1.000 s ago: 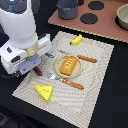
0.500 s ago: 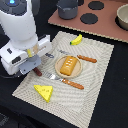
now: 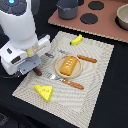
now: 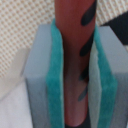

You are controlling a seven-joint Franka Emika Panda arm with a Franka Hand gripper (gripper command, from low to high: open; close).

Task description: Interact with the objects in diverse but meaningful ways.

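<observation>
While you read wrist view: gripper (image 4: 73,75) clamped on brown sausage with dark grill marks (image 4: 74,55), teal pads (image 4: 55,80) pressing both flanks, so it cannot roll out. Exterior view: sausage end (image 3: 37,71) shows under gripper (image 3: 34,66), at beige woven placemat (image 3: 95,70) edge on exterior view's left; contact with mat unclear. Golden-brown bread loaf (image 3: 69,64) sits on round plate (image 3: 59,69), orange-handled knife (image 3: 80,57) and fork (image 3: 65,80) flanking as table setting. Yellow cheese wedge (image 3: 43,91) and yellow banana (image 3: 76,39) lie apart on mat, so approach stays free. Grey saucepan (image 3: 67,8) off mat, beyond.
</observation>
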